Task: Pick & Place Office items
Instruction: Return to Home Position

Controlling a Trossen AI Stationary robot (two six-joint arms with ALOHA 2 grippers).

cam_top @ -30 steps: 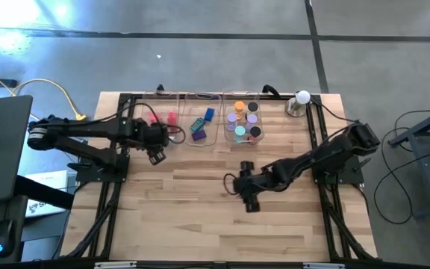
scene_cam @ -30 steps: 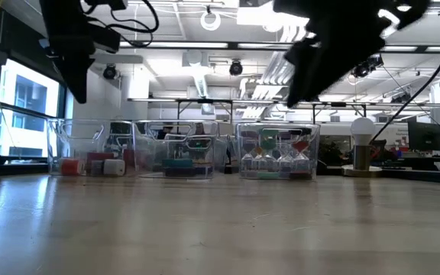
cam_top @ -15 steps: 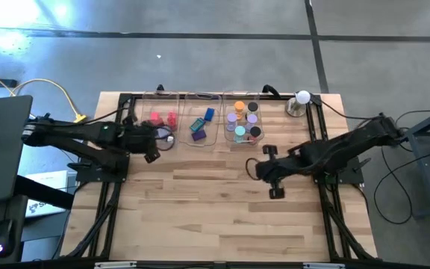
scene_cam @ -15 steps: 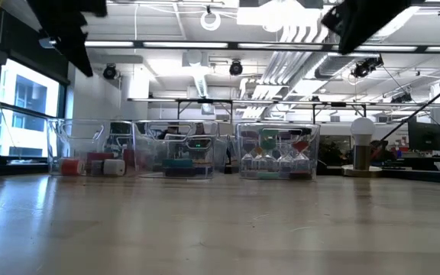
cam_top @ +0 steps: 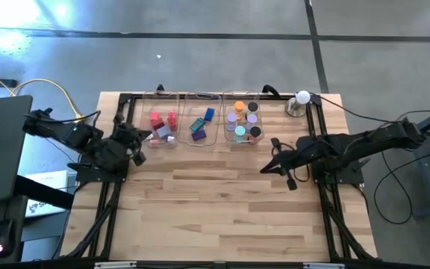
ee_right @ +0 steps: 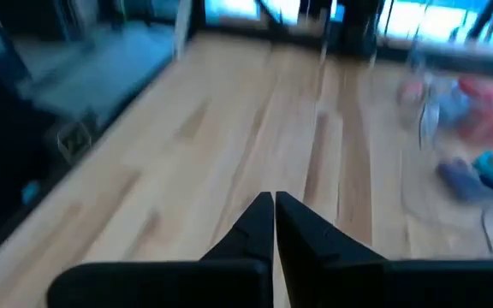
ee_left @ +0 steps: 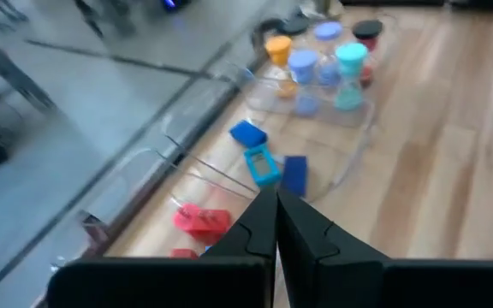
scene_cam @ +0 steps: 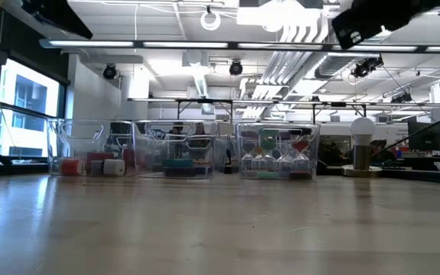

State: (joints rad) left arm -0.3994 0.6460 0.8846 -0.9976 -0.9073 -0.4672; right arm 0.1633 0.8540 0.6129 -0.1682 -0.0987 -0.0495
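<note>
The office items lie in three clear trays at the table's far edge. Red and pink pieces (cam_top: 163,119) fill the left tray (cam_top: 160,142), blue, teal and purple blocks (cam_top: 200,124) the middle tray, and sand timers with coloured and black caps (cam_top: 243,121) the right tray. My left gripper (cam_top: 143,139) hangs shut and empty above the table's left side, at the left tray's left edge; its wrist view shows the fingers (ee_left: 255,231) closed together. My right gripper (cam_top: 267,166) hangs shut and empty right of the table's middle, with bare wood under it (ee_right: 274,210).
A white ball on a metal base (cam_top: 302,101) stands at the far right corner. Black frame rails (cam_top: 110,187) run along the table's left and right sides. Bare wood (cam_top: 215,209) lies on the near side of the trays.
My left gripper has drawn back toward the table's left edge and risen to the top edge of the low view. My right gripper has gone from the table's middle toward the right and far edges, rising too. The pieces in the trays have stayed where they were.
</note>
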